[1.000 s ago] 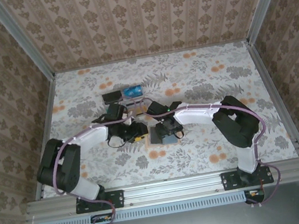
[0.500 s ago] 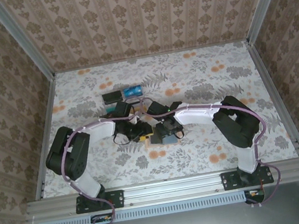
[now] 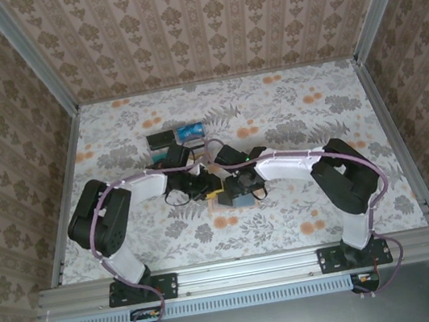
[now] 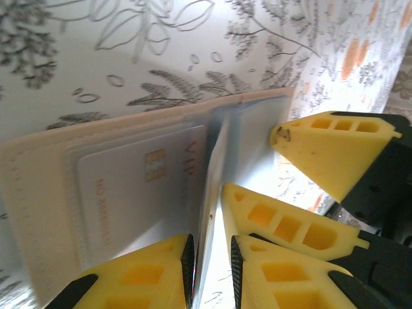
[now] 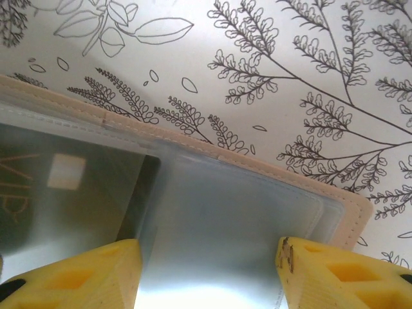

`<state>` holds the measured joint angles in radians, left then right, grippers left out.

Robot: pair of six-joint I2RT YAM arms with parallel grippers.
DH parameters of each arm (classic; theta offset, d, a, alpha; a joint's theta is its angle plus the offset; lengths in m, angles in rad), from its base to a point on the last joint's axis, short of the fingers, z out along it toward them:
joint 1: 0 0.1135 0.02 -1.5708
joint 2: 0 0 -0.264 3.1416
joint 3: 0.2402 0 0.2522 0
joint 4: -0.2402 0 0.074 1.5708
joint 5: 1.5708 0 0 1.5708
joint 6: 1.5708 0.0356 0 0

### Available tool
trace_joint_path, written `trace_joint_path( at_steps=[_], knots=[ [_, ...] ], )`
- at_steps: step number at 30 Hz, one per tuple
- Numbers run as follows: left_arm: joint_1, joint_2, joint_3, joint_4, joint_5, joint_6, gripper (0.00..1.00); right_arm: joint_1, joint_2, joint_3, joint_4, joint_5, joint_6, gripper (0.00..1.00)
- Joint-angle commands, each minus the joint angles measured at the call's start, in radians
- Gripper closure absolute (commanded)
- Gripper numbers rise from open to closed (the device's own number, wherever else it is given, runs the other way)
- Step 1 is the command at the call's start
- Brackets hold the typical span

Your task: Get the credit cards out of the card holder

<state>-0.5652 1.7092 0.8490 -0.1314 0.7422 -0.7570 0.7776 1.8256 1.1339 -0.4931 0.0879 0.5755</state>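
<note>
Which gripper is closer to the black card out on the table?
Left. The left gripper is at the card holder's left side, below-right of the black card in the top view; the right gripper is over its right side, farther away.

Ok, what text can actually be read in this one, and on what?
"VIP": gold letters on the pale card in the card holder, beside its chip.
"NO" plus digits: same card, digits too blurred to read.
Loose cards on the table: too small to read.
</note>
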Motion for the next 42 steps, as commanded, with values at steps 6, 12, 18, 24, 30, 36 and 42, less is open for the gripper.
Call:
trace_joint_path(
  at_steps=[6, 12, 18, 24, 30, 36, 42],
  knots=[
    [-0.054, -0.008, -0.014, 0.136, 0.079, -0.057, 0.74, -0.028, -0.258, -0.141, 0.067, 0.09, 0.127, 0.33],
    [-0.114, -0.002, 0.019, 0.216, 0.098, -0.103, 0.67, -0.074, -0.42, -0.262, 0.104, 0.161, 0.178, 0.33],
    [-0.138, 0.021, 0.046, 0.221, 0.073, -0.117, 0.55, -0.124, -0.523, -0.323, 0.129, 0.126, 0.174, 0.32],
    [-0.089, -0.012, 0.001, 0.16, -0.004, -0.114, 0.61, -0.124, -0.501, -0.321, 0.168, 0.013, 0.152, 0.38],
    [-0.081, 0.017, 0.022, 0.06, -0.055, -0.099, 0.69, -0.103, -0.403, -0.295, 0.224, -0.119, 0.138, 0.54],
    [-0.082, 0.048, 0.05, 0.044, -0.072, -0.105, 0.71, -0.094, -0.307, -0.266, 0.221, -0.176, 0.152, 0.65],
    [-0.094, 0.085, 0.08, 0.028, -0.07, -0.099, 0.72, -0.094, -0.262, -0.29, 0.257, -0.189, 0.184, 0.68]
  ],
)
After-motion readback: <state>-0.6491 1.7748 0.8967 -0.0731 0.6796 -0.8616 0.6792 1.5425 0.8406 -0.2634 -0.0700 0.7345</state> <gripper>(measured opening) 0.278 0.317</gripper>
